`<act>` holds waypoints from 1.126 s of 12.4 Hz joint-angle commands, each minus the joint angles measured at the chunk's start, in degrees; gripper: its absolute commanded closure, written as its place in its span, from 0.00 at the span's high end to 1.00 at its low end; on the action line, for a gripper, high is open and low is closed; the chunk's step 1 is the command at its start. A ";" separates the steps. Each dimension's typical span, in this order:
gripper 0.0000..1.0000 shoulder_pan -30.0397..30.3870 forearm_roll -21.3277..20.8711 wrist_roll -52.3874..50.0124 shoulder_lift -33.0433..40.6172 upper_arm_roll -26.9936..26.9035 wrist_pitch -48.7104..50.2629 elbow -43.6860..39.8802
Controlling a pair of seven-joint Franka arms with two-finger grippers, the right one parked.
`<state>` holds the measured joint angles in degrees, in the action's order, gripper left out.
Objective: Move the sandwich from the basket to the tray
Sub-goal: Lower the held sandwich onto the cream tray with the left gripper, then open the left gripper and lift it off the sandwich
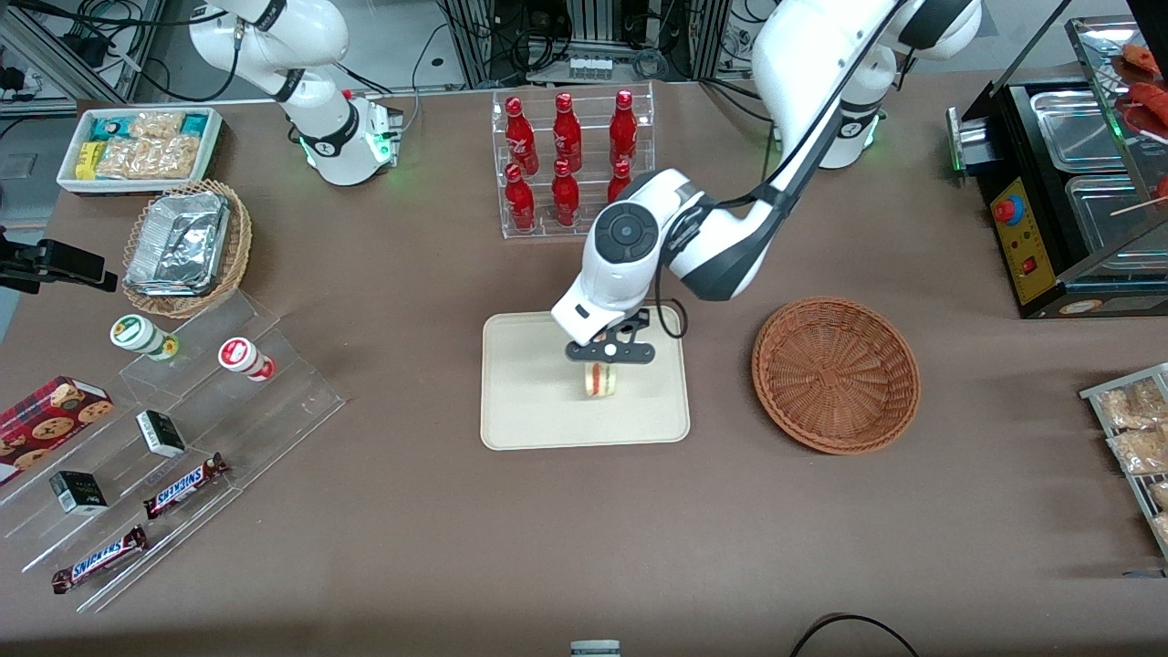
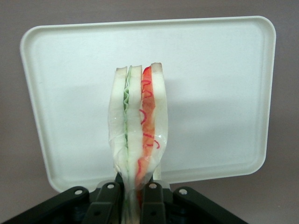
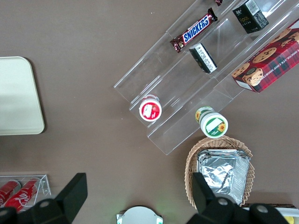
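Observation:
The sandwich (image 1: 599,380) is a wedge of white bread with orange-red and green filling, wrapped in clear film. My left gripper (image 1: 607,358) is shut on it and holds it over the cream tray (image 1: 529,411); whether the sandwich touches the tray does not show. In the left wrist view the black fingers (image 2: 107,203) pinch the sandwich (image 2: 138,126) at its narrow end, with the tray (image 2: 219,93) below it. The reddish-brown wicker basket (image 1: 835,374) sits empty beside the tray, toward the working arm's end of the table.
A clear rack of red bottles (image 1: 570,162) stands farther from the front camera than the tray. Clear stepped shelves (image 1: 182,429) with snack bars and cups, a tan foil-filled basket (image 1: 187,246) and a white snack bin (image 1: 137,146) lie toward the parked arm's end. A black food warmer (image 1: 1068,182) stands at the working arm's end.

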<state>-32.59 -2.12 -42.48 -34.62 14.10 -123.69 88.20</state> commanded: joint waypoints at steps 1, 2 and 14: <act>0.00 -2.21 -2.18 -0.49 -4.03 -0.38 -2.77 -2.77; 0.00 -2.30 -2.54 -1.97 -5.88 -0.39 -4.17 -3.90; 1.00 -1.42 -4.13 -8.93 -3.72 -0.56 -1.05 -5.76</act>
<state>-34.14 -5.61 -49.74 -43.26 13.96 -129.31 81.78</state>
